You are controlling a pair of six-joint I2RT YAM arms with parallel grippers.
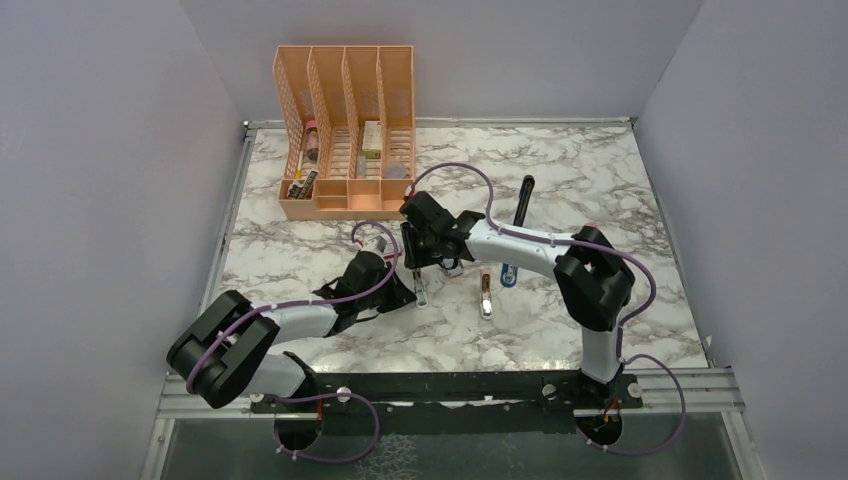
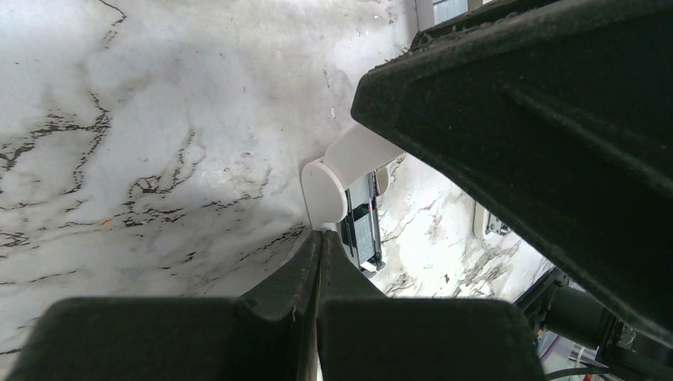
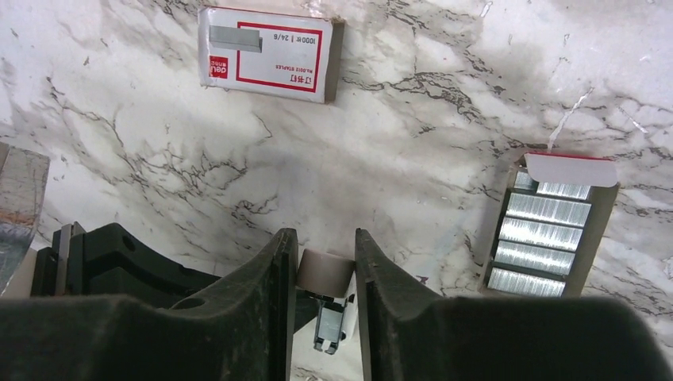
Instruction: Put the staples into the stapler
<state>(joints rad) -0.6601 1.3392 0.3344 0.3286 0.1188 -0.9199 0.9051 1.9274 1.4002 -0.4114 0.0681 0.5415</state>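
Staples (image 3: 546, 238) lie bare in their open tray (image 3: 605, 238) on the marble table (image 3: 413, 135), just beside the right gripper (image 3: 324, 238). The box sleeve (image 3: 266, 51) lies well apart from the tray. The strips are uncovered, so you can take one out without more unpacking.

The long blue and black item to the right of both grippers is not the stapler, as I judge it. It is partly hidden under the right arm (image 1: 520, 248), and no gripper touches it.

Your left gripper (image 2: 320, 238) has its fingers (image 2: 294, 278) pressed fully together. The tips rest against a pale rounded piece (image 2: 324, 190) that has a metal channel (image 2: 363, 230) beside it. I think the left gripper is there to steady this piece on the table.

Your right gripper has its jaws partly apart, and the same pale rounded piece fills the gap between them, so it looks like a grip on it. This piece is part of the stapler, as I judge it.

In my judgement the loading is not yet done: staples must come to the stapler, and a loose strip breaks easily.
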